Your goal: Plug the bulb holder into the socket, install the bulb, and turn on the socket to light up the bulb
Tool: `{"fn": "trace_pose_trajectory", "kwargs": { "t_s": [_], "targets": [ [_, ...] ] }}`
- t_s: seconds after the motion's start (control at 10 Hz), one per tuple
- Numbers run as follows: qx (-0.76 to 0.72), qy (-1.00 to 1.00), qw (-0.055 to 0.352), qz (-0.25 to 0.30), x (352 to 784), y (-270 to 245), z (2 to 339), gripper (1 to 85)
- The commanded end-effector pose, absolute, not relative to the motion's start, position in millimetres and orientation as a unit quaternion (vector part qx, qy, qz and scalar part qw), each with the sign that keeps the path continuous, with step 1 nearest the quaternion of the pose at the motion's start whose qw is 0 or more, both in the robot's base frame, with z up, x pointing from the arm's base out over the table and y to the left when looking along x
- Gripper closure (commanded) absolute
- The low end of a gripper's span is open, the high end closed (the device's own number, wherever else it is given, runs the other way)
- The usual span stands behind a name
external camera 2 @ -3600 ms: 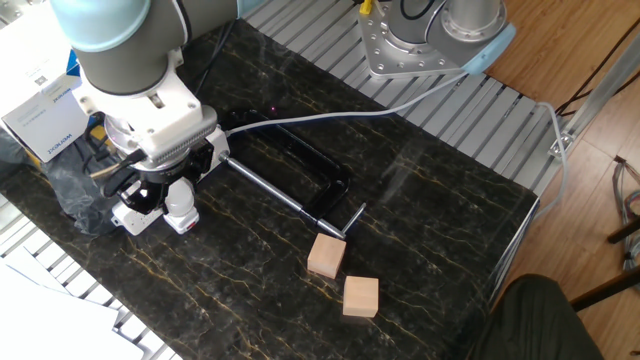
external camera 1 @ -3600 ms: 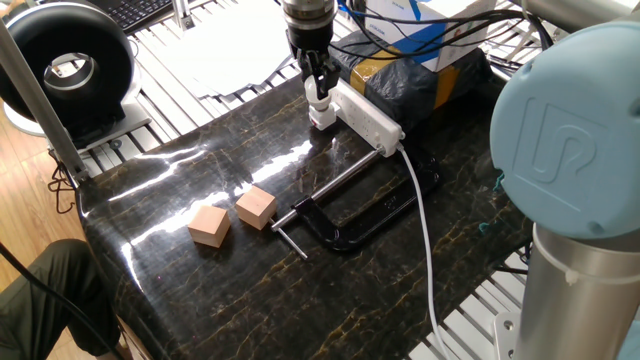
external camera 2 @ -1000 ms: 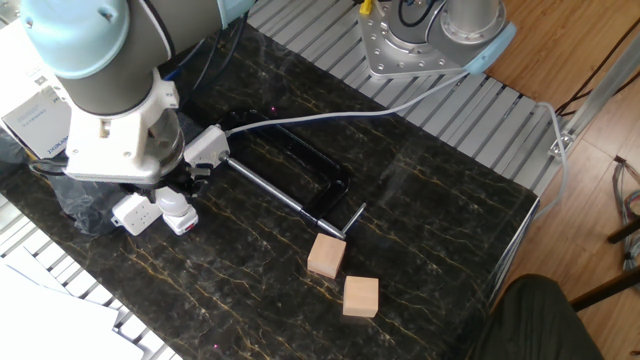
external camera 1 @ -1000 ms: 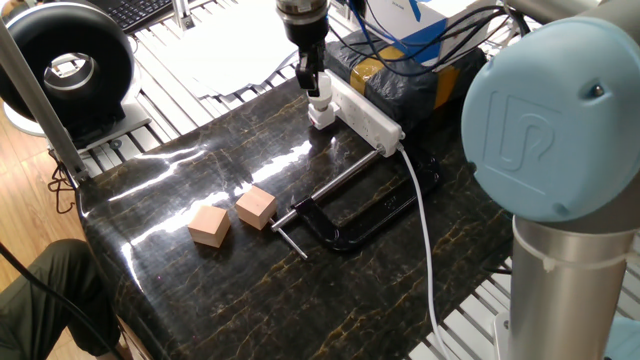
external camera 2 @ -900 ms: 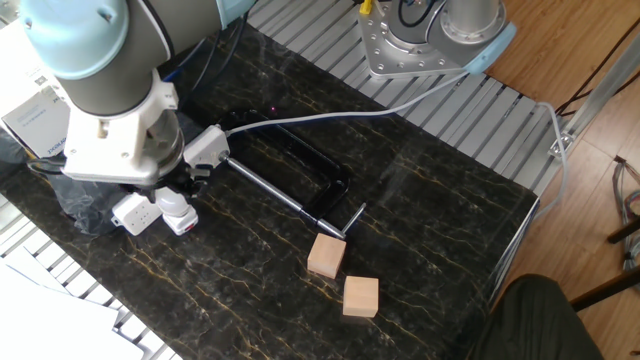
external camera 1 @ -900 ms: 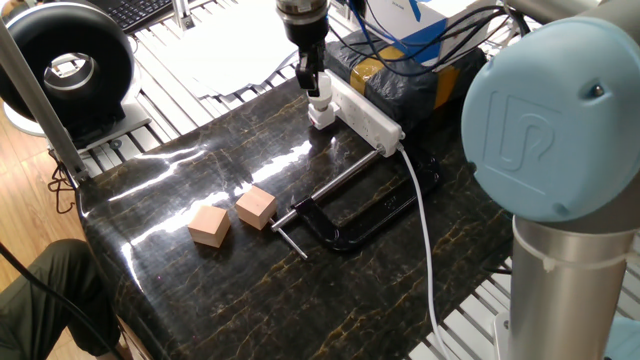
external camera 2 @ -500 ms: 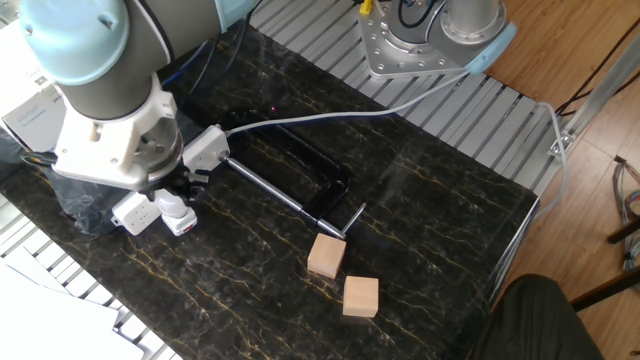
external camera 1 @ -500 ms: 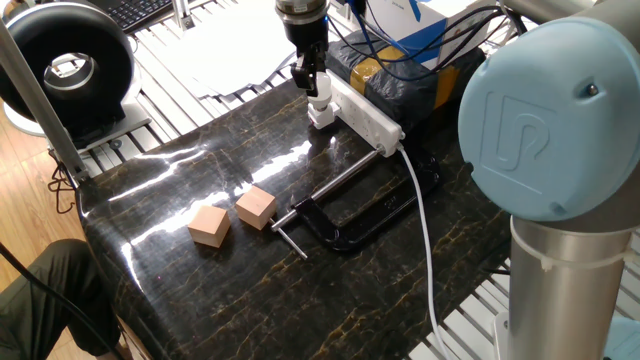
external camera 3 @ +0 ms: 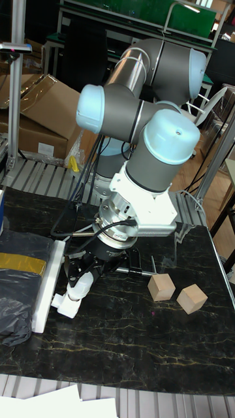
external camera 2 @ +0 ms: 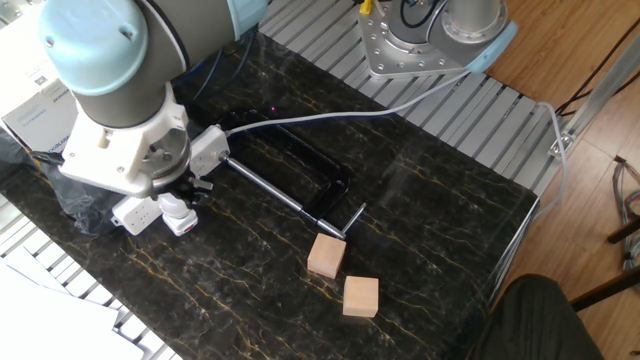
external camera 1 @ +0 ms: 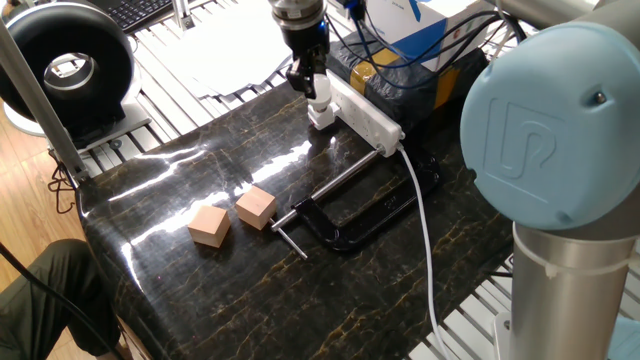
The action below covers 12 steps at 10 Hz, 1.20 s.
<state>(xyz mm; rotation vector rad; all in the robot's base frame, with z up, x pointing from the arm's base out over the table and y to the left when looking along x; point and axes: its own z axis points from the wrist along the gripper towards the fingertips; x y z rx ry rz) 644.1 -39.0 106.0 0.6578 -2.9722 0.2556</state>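
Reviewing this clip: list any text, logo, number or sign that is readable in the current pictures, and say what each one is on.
"UR" logo, embossed on the blue joint cap of the arm, in one fixed view.
Printed label on the white box behind the arm: too small to read.
Blue and white box at the back: printing not legible.
Socket, bulb holder and wooden cubes: no readable text.

Grey UR5 arm (external camera 3: 153, 72) with pale blue joint caps, embossed logo, black cables near the wrist
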Motion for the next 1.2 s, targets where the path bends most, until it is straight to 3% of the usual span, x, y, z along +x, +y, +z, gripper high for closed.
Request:
{"fn": "trace_pose_trajectory", "kwargs": {
  "t_s": [0.0, 0.8, 1.1],
  "targets": [
    [0.218, -0.972, 0.045, 0.079, 644.4, -34.1, 107.9, 61.3],
    [0.265, -0.96, 0.051, 0.081, 643.1, -38.8, 112.1, 22.3],
    [0.276, -0.957, 0.051, 0.08, 643.6, -31.9, 115.5, 18.7]
  ]
}}
